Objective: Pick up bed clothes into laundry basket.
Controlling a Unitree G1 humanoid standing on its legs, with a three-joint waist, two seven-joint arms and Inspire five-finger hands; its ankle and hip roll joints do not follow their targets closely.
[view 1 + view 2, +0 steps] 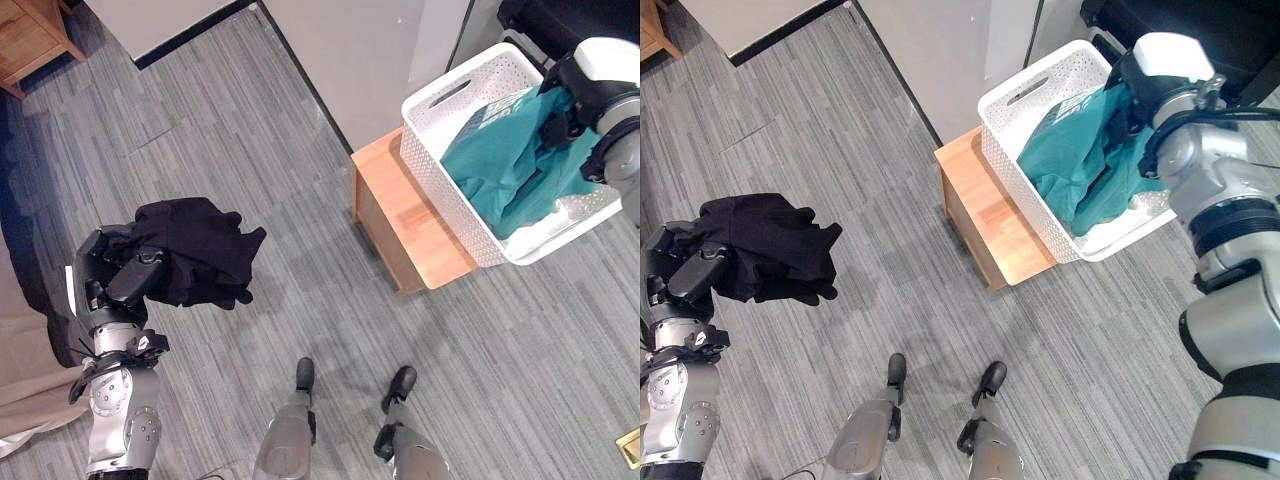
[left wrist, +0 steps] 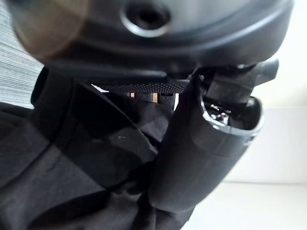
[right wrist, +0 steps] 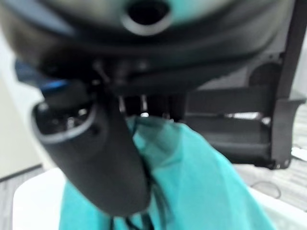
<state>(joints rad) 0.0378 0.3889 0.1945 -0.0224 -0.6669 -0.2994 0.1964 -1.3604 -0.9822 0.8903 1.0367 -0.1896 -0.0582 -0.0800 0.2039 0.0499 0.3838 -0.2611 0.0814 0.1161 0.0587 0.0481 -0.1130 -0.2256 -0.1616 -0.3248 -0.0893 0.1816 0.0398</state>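
Left hand (image 1: pixel 125 275) is curled round a bundle of black clothes (image 1: pixel 200 250), holding it up above the grey carpet floor (image 1: pixel 260 160), well apart from the basket. Right hand (image 1: pixel 1130 105) has its thumb and fingers closed on a teal garment (image 1: pixel 1080 170) that lies in the white laundry basket (image 1: pixel 1025 95). This basket stands on a low wooden bench (image 1: pixel 990 215) beside a pale wall (image 1: pixel 930 50). No writing can be read.
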